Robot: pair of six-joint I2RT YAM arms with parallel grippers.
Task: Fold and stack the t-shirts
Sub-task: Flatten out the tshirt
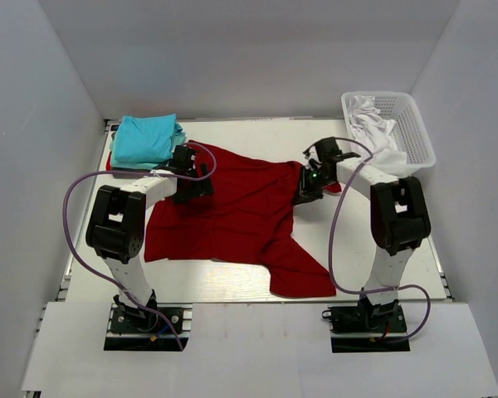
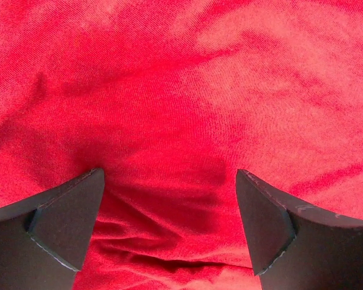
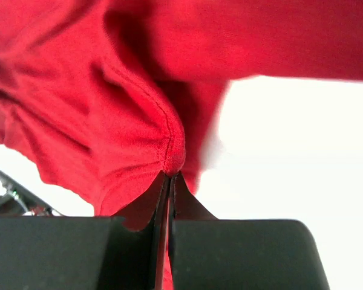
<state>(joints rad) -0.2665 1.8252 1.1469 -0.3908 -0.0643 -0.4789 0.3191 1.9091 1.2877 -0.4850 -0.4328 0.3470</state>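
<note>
Beside the folded teal shirts (image 1: 147, 138) at the table's (image 1: 232, 286) far left, the left pincer (image 2: 169, 223) hangs released low over the red shirt (image 1: 232, 220) spread mid-table, seemingly poised to pinch it, while the right pincer (image 3: 169, 181) grips its right hem, likely to pull it flat for folding.

White table (image 1: 232, 286), plain grey walls (image 1: 249, 58), seemingly even light

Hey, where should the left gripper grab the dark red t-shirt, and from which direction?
Likely its far-left edge beside the folded turquoise t-shirts, approached down from above. The dark red t-shirt lies mostly flat on the table, so only a top-down pinch can gather cloth. The left gripper hovers open over that side, while the right gripper is shut on the opposite hem.
</note>
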